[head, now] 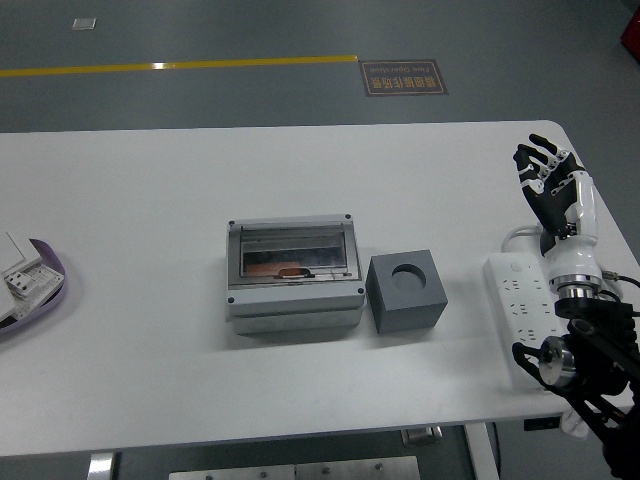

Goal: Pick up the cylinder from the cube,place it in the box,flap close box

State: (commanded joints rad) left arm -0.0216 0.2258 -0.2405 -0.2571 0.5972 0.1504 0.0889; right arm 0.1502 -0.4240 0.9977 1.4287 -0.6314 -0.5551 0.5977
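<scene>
A grey box (292, 277) with a clear flap lid lying shut stands at the table's middle. Something orange-brown shows through the lid. A dark grey cube (406, 290) with an empty round hole in its top stands just right of the box. I cannot make out a separate cylinder. My right hand (545, 180) is raised at the table's right edge, well right of the cube, fingers partly curled and holding nothing. My left hand is out of view.
A white power strip (520, 300) with its cable lies at the right edge under my right forearm. A purple-rimmed tray (45, 290) with white parts lies at the left edge. The floor beyond has a yellow line (180, 66) and a sign.
</scene>
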